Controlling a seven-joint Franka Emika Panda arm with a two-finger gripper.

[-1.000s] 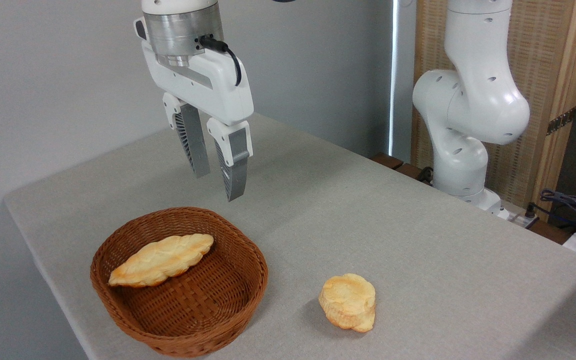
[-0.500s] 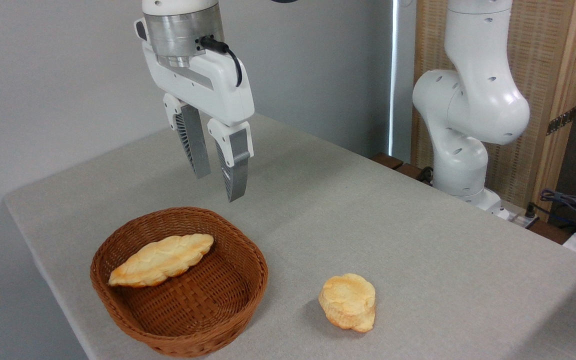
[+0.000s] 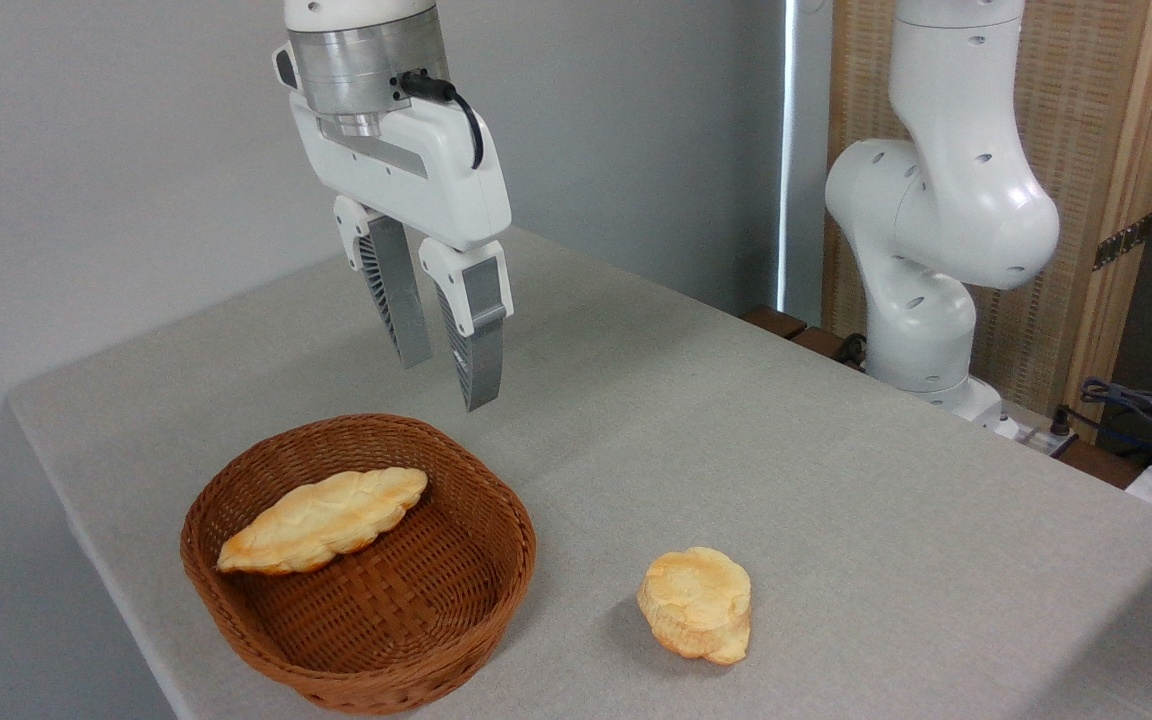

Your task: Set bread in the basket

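Gripper (image 3: 448, 385) hangs released, empty, above basket (image 3: 466, 585) | bread (image 3: 321, 520) lies inside, against the rim | bun (image 3: 696, 603) sits on counter (image 3: 836, 500)

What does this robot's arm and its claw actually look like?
The arm is glossy white, built of rounded segments with small dark holes. The gripper has a white body under a silver metal ring, two grey ribbed fingers, and a black cable plugged into its side.
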